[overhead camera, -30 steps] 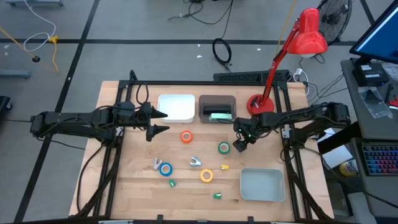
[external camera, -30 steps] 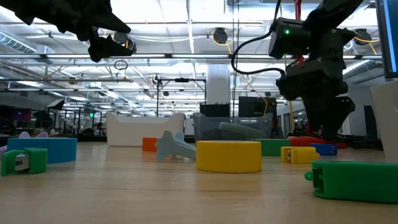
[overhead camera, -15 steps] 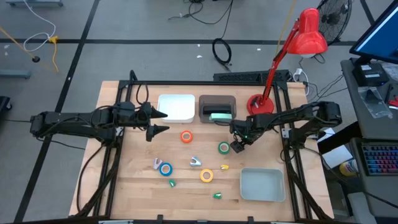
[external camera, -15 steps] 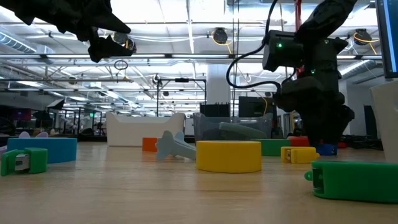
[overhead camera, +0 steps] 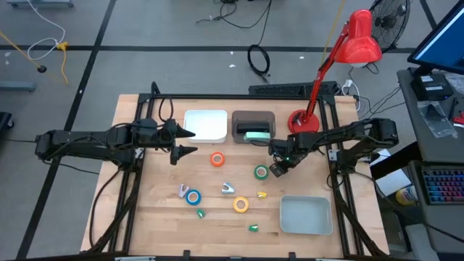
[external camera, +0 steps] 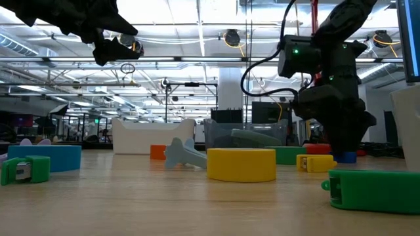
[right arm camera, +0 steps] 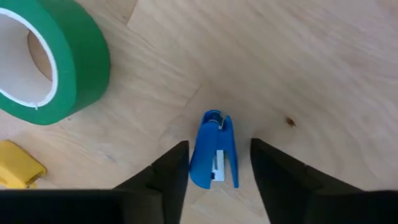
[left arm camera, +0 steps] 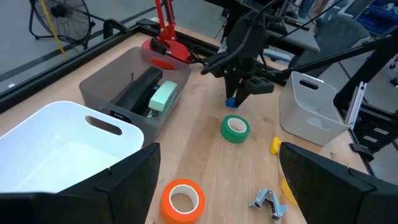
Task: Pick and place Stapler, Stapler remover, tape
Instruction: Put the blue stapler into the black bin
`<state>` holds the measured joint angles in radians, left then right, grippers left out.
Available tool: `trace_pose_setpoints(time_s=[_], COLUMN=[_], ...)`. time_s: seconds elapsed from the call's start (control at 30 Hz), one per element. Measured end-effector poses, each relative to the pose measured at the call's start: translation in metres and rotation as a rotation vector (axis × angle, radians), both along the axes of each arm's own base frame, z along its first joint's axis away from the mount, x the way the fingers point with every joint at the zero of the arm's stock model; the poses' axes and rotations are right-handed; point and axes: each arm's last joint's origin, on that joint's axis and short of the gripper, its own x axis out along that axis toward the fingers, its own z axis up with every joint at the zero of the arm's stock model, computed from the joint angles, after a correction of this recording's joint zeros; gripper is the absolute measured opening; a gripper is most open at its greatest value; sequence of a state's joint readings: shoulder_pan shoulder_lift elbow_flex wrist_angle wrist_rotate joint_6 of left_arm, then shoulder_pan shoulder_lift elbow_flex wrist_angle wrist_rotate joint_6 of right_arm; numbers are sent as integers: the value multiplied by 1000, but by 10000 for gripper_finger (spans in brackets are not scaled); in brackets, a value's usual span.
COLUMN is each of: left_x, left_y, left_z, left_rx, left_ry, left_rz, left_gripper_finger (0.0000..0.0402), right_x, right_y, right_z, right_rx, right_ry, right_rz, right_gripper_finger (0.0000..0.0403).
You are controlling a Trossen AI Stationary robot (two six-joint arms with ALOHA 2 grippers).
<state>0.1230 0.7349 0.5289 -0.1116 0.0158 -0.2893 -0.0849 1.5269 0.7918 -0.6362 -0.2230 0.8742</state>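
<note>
Beside the green tape roll (overhead camera: 261,172), at its 3 o'clock, right gripper (overhead camera: 278,170) straddles a small blue stapler (right arm camera: 214,151), jaws part-closed, not touching. Left gripper (overhead camera: 183,142) waits, jaws wide, empty.

Staplers, remover and three tape rolls around the green roll.

The green ring-shaped tape roll (overhead camera: 261,172) lies flat on the wooden worktop (overhead camera: 159,210). Just beside it lies a small blue plastic stapler (right arm camera: 214,151). The orange roll (overhead camera: 217,159), blue roll (overhead camera: 193,196) and yellow roll (overhead camera: 241,205) lie flat, well apart from it. A grey metal staple remover (overhead camera: 228,189) lies between them. Near it are small yellow (overhead camera: 262,194) and green staplers (overhead camera: 201,213).
</note>
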Motion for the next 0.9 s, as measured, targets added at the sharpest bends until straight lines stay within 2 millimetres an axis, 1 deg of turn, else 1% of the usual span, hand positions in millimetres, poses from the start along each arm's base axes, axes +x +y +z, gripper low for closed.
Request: trace_pose_setpoints(time_s=[0.23,0.37,0.53,0.7,0.8,0.9], left_x=[0,0,0,0,0,0], left_y=[0,0,0,0,0,0], left_z=[0,0,0,0,0,0], left_rx=[0,2,3,6,3,3], left_ry=[0,0,0,-1,-2,-4], left_rz=[0,0,0,-2,0,0], left_gripper_finger=[333,333,333,333,333,333], right_x=[-1,-3,-5,-5,-2,3], right_y=[-2,-4,-11,-21,-33,-50], right_z=[0,4,21,50,70,90], right_rx=[29,119,210,271,242,169], right_ry=[0,-29,-132,-361,-552,-772], right_rz=[-5,-3,-23,-59,-99,-129], right_gripper_finger=[89,57,52,65,63,57])
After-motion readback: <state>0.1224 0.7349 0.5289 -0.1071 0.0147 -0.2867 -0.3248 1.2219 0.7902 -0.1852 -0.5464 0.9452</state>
